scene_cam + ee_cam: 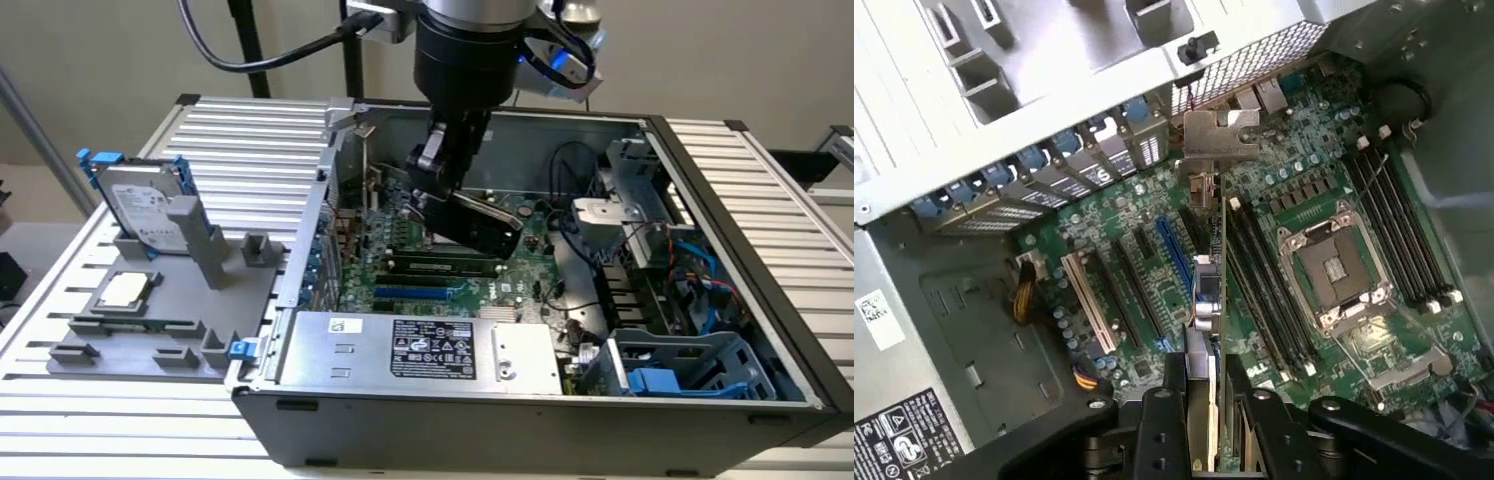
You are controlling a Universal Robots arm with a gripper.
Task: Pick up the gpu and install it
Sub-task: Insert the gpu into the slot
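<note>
**Gpu (483, 226) held by the gripper (445, 196) inside the open case (534, 430).** The jaws were closed on the card's upper edge. In the wrist view one of the fingers (1157, 432) pressed against each face.

*Handling (judged).* The card was probably light and stiff, a rigid board that would not sag. It was also fragile, and its bare components and contact edge ought not to be pinched. The plain upper edge near mid-length was therefore a sound place to hold. The faces were flat enough to clamp, but smooth enough to slip if the card were pushed askew.

*Position.* The gpu hung tilted above the motherboard (1304, 170), over the slots (1124, 290) near the middle of the case. It did not appear seated. Whether its lower edge touched the board could not be told.

*Appearance.* The gpu was a thin flat rectangle, black on the face turned to the exterior view. In the wrist view it was edge-on, a narrow green line ending in a silver bracket (1219, 140). The bracket pointed toward the rear wall (1054, 170) of the case.
</note>
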